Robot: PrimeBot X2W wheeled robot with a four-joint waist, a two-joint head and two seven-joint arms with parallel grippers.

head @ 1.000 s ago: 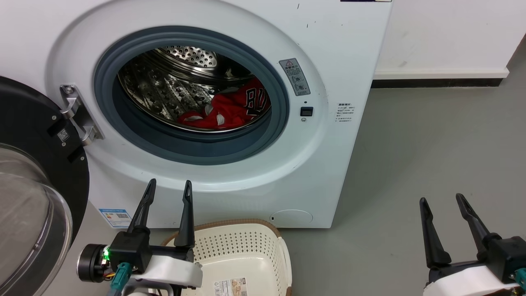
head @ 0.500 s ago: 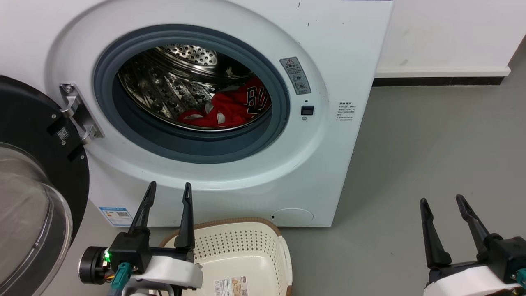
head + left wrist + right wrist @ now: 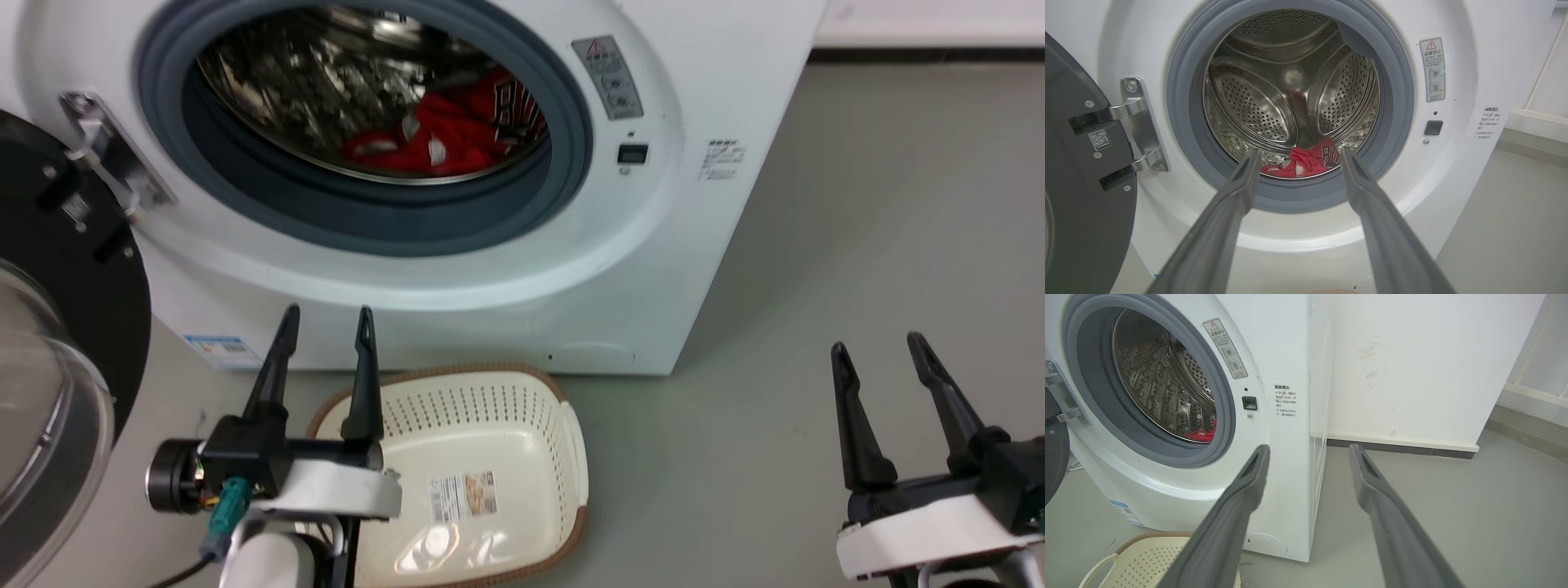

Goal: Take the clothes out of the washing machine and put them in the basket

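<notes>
Red jersey clothes (image 3: 453,131) (image 3: 1306,161) (image 3: 1202,435) lie at the bottom of the steel drum of the white washing machine (image 3: 702,73) (image 3: 1453,171) (image 3: 1286,355), whose door stands swung open. On the floor in front of it sits the cream basket (image 3: 490,404) (image 3: 1147,559) with nothing but a paper label on its bottom. My left gripper (image 3: 325,318) (image 3: 1299,153) is open, held above the basket's left rim and pointing at the drum mouth. My right gripper (image 3: 878,343) (image 3: 1308,449) is open over the grey floor, right of the machine.
The open black-framed glass door (image 3: 57,343) (image 3: 1081,196) hangs at the left, close beside my left arm. Grey floor (image 3: 857,245) stretches to the right of the washer, up to a white wall (image 3: 1412,363) with a dark skirting.
The head camera has tilted down and moved nearer, so the washer sits higher in view and more of the basket shows. Both grippers stay open and have moved a little.
</notes>
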